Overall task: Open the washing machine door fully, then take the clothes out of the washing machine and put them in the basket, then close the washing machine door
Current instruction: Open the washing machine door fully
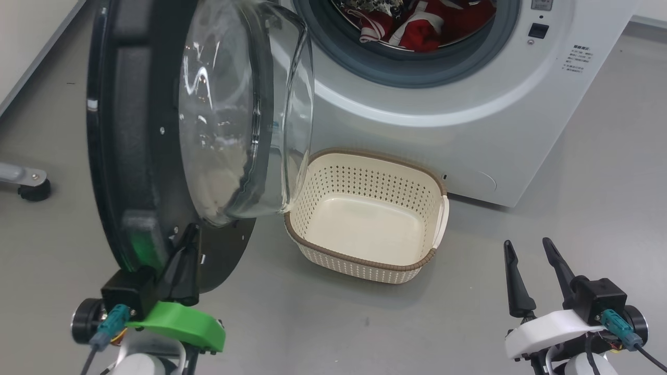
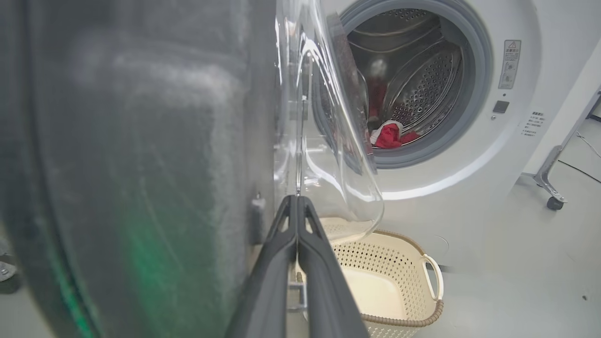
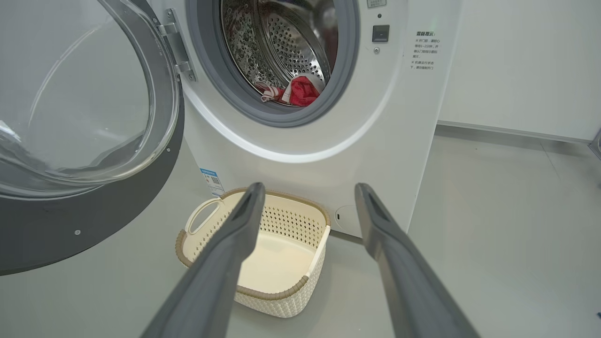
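A smooth grey floor (image 1: 573,224) carries the white washing machine (image 1: 417,130) at the far side. The cream perforated basket (image 1: 365,179) stands on it just in front of the machine. At the left rests a black caster (image 1: 34,190) under a grey metal leg (image 1: 15,174).

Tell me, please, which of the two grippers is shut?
The left gripper, beside the door: it is pressed closed, whereas the right gripper is spread wide.
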Available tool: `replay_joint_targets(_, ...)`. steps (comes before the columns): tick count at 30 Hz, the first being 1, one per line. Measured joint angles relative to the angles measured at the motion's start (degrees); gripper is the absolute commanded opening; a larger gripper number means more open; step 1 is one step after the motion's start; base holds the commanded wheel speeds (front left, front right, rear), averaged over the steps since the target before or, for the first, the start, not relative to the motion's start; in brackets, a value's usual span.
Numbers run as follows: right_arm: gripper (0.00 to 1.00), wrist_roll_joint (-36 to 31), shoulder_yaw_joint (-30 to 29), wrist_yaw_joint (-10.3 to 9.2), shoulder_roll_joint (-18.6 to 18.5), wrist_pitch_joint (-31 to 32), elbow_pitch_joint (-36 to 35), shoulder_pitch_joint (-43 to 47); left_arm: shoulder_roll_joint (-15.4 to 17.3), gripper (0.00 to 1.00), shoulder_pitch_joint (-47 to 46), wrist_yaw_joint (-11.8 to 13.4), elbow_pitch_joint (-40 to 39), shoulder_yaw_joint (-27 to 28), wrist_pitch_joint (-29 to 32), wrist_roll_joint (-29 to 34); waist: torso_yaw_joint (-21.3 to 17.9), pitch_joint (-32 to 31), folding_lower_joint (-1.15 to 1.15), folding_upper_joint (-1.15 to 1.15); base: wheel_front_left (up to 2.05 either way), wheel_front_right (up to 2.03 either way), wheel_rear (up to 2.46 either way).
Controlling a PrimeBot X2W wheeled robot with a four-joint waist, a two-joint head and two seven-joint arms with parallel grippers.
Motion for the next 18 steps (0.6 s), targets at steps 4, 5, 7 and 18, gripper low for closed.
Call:
replay_joint_targets(4,1.00,0.0,0.1,0.04,0.0,0.0,0.0,-0.1,0.7,0.00,-0.1,0.8,1.3,3.3,-0.9,-1.2,-0.2,0.4,0.00,0.00,0.00,0.00,0.00)
replay_joint_targets(5,1.00,0.0,0.0,0.04,0.0,0.0,0.0,-0.1,0.9,0.00,-0.3,0.8,1.9,4.1,-1.2,-1.5,-0.3,0.5,0.00,0.00,0.00,0.00,0.00)
replay_joint_targets(7,1.00,0.0,-0.1,0.04,0.0,0.0,0.0,-0.2,1.4,0.00,-0.8,0.9,3.0,5.5,-1.4,-2.0,-0.4,0.7,0.00,0.00,0.00,0.00,0.00)
replay_joint_targets(18,1.00,0.0,-0.4,0.04,0.1,0.0,0.0,-1.1,3.8,0.00,-4.9,1.7,8.3,12.5,-3.8,-3.3,-0.8,1.7,0.00,0.00,0.00,0.00,0.00)
